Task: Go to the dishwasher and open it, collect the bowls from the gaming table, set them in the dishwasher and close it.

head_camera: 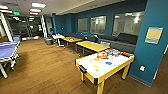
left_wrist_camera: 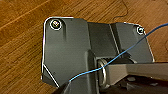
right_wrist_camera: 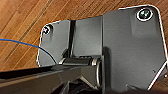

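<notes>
The gaming table (head_camera: 100,72), with a white top and yellow legs, stands right of centre in the head view, close to a teal wall. Several bright things lie on it, too blurred to tell each one's shape. An orange and red cluster (head_camera: 102,55) sits at its far end, a blue bowl (head_camera: 108,63) near the middle and a yellow one (head_camera: 96,67) closer to me. The dishwasher is out of view. Both wrist views look down past my own dark plates onto the brown wood floor (left_wrist_camera: 22,30).
A blue table-tennis table (head_camera: 7,50) stands at the left. Two yellow-wood tables (head_camera: 92,45) and dark sofas (head_camera: 125,38) line the far right wall. A small white table (head_camera: 58,37) and a dark bin (head_camera: 49,40) stand further back. Wood floor (head_camera: 45,67) stretches between.
</notes>
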Tool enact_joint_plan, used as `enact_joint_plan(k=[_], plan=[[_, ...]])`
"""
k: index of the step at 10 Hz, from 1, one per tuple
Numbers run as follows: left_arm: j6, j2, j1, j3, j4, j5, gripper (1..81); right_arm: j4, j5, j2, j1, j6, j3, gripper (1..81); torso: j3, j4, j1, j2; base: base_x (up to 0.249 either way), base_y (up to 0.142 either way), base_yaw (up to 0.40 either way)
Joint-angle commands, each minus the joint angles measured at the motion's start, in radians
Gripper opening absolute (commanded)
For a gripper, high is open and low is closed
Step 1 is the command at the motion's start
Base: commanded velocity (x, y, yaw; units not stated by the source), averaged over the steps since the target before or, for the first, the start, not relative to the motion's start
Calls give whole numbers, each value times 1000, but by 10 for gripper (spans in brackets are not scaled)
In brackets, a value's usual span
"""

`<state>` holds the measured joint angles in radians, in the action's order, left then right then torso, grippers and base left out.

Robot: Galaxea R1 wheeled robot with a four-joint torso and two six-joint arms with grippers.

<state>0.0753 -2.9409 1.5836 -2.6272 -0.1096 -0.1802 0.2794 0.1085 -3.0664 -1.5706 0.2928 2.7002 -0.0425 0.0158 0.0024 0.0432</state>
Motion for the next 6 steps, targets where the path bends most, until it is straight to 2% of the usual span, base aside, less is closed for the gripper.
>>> enact_joint_plan(k=[1, 4, 6], plan=[[-8, 17, -46, 3, -16, 44, 811, -6, -39, -10, 54, 5, -14, 811, 0, 0, 0, 0, 121, 0, 0], [-6, 23, -46, 3, -4, 41, 811, 0, -39, -10, 56, -6, -11, 811, 0, 0, 0, 0, 106, 0, 0], [-5, -1, -44, 4, -2, 41, 811, 1, -39, -8, 54, -6, -13, 811, 0, 0, 0, 0, 73, 77, 0]])
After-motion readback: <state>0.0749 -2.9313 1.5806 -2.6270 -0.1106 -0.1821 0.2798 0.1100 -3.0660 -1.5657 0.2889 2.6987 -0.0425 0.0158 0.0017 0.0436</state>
